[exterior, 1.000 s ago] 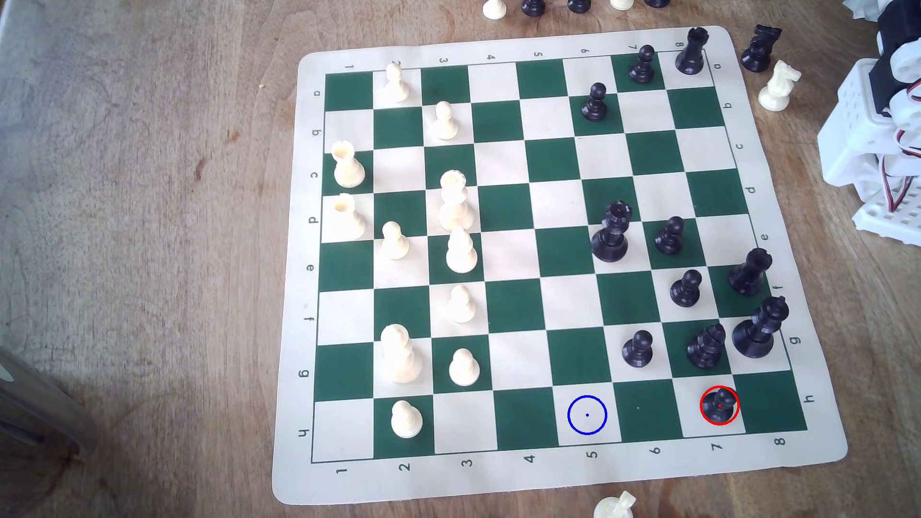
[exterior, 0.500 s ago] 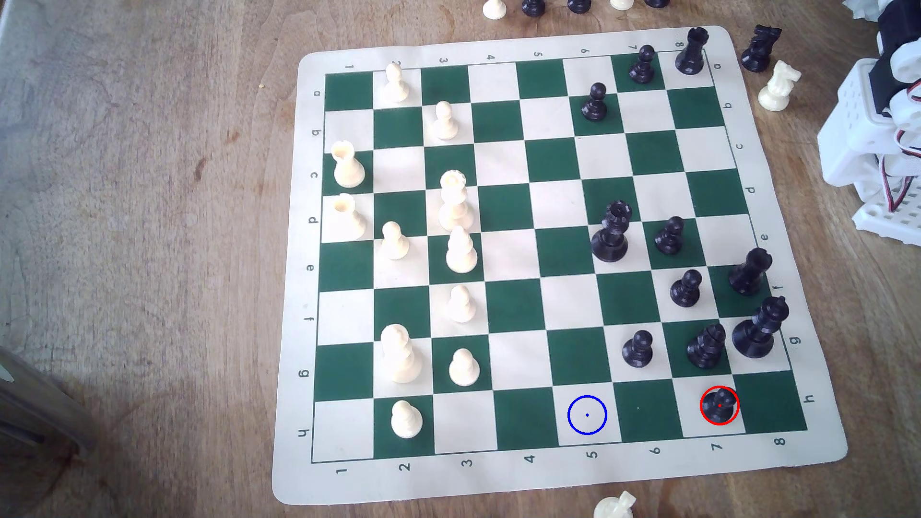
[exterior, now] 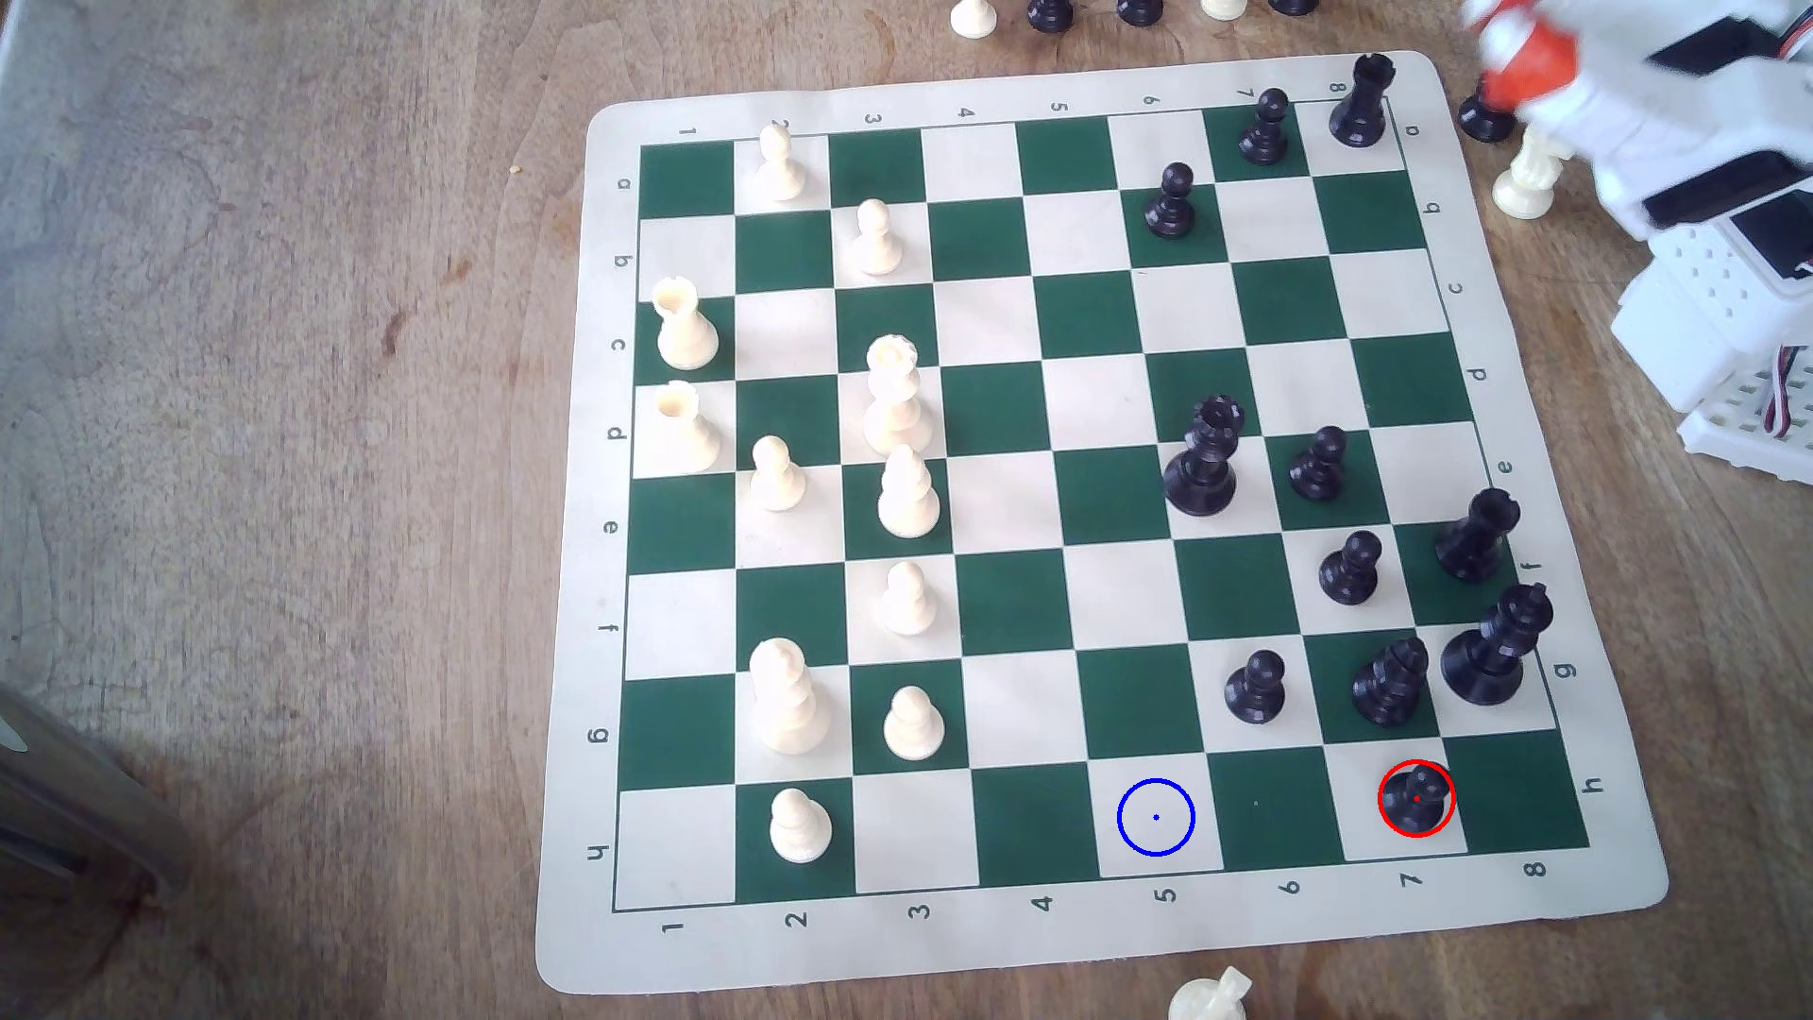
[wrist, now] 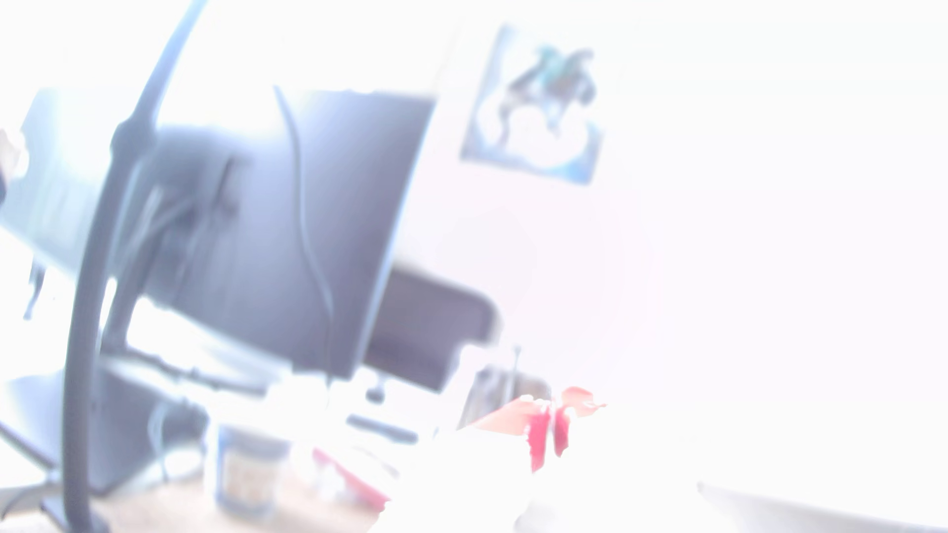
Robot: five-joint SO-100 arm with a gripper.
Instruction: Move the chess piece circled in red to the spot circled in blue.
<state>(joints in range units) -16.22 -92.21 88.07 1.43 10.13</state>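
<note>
The small matte black pawn with a round ball head (exterior: 1417, 794) stands upright inside the thin red ring, on the cream square of row h, column 7, near the corner of the board at the exterior view's lower right. The cream-white square marked with the thin blue ring and blue dot (exterior: 1156, 817) is in the same row h, at column 5; 1 dark green square lies between it and the pawn's square, and nothing stands on it. Both belong to the green and cream roll-up chess mat (exterior: 1069, 942), which lies flat on the brown wooden worktop (exterior: 294, 490).

The white plastic arm with an orange tip on its gripper (exterior: 1519, 51) is at the exterior view's upper right, beyond the corner of the mat and well apart from the pawn. It is blurred, but the jaws are pressed together. It partly covers a black knight (exterior: 1481, 118) and a cream knight (exterior: 1526, 181) that stand off the mat.

On row g, a black bishop with a notched head (exterior: 1391, 682) and another black pawn (exterior: 1256, 687) are near the circled pawn.

The wrist view is strongly overexposed and unsharp; a dark monitor (wrist: 287, 230) and a red-orange piece of the gripper (wrist: 549, 425) can be made out.
</note>
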